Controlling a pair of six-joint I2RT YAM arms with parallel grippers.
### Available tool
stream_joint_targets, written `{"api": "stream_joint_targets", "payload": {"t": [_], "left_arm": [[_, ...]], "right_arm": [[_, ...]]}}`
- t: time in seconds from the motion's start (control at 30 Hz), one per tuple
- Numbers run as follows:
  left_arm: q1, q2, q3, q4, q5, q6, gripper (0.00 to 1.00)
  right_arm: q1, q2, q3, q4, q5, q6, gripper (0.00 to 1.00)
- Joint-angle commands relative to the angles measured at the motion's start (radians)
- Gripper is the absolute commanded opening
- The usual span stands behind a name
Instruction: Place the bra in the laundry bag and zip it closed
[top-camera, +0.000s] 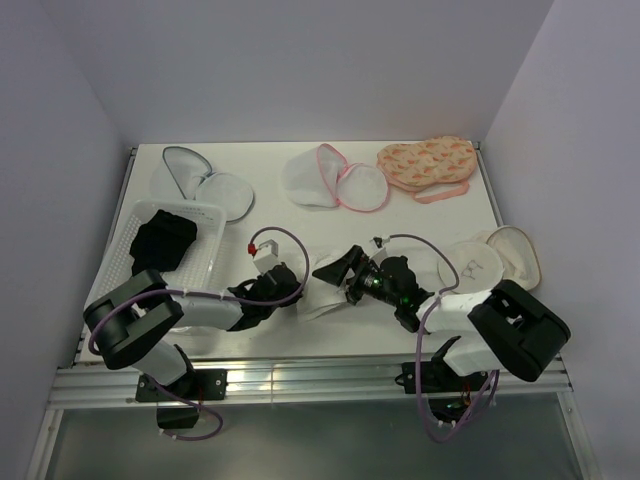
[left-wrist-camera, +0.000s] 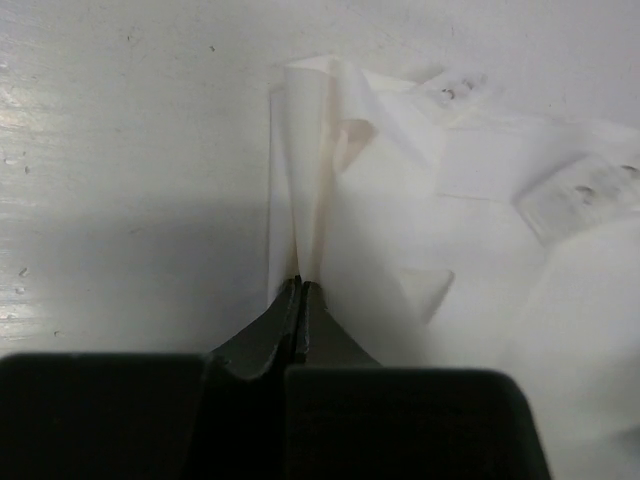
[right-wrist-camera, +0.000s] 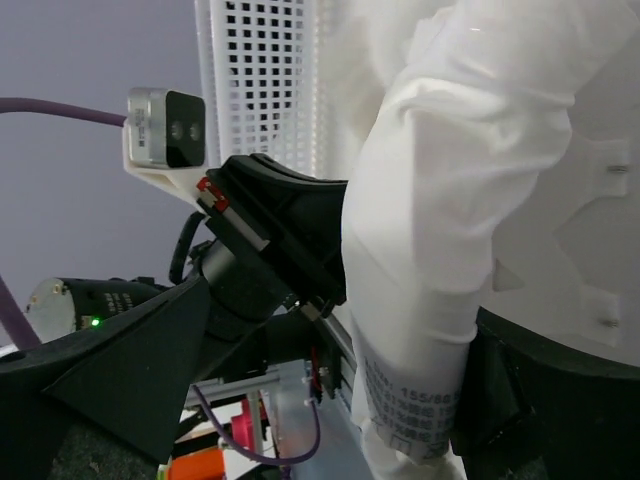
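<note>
The left claw (left-wrist-camera: 300, 288) is dull black plastic. The white cloth (left-wrist-camera: 400, 230) pinched in it looks soft, thin and smooth. The worktop (left-wrist-camera: 130, 150) under the claw is white, hard and a bit shiny, with tiny scratches. Behind the claw, the basket (right-wrist-camera: 260, 80) is white plastic full of small holes.

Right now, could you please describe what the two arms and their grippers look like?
The left arm and right arm have white links between bulky black joints, with looping purple cables. The left gripper and right gripper are black; a white camera tops the left wrist.
</note>
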Motion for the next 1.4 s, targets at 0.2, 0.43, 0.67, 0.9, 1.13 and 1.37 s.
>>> {"api": "stream_joint_targets", "payload": {"t": [0.2, 0.43, 0.67, 0.9, 1.13, 1.37], "left_arm": [[-0.021, 0.052, -0.049, -0.227, 0.031, 0.009, 0.00], [-0.021, -0.003, -0.030, -0.264, 0.018, 0.020, 0.00], [-0.021, -0.035, -0.001, -0.308, 0.005, 0.029, 0.00], [-0.019, -0.106, 0.028, -0.399, -0.044, 0.018, 0.21], [0.045, -0.242, 0.134, -0.496, -0.123, 0.029, 0.52], [0.076, -0.115, 0.393, -0.480, -0.157, 0.128, 0.59]], "right_arm": [[0.064, 0.000, 0.091, -0.037, 0.018, -0.018, 0.90], [0.078, 0.037, 0.069, -0.094, 0.073, -0.056, 0.72], [0.077, 0.074, 0.075, -0.125, 0.116, -0.105, 0.28], [0.040, -0.067, 0.056, -0.281, 0.167, -0.164, 0.00], [0.005, -0.486, 0.147, -0.746, 0.364, -0.296, 0.00], [-0.038, -0.698, 0.270, -1.041, 0.535, -0.391, 0.00]]}}
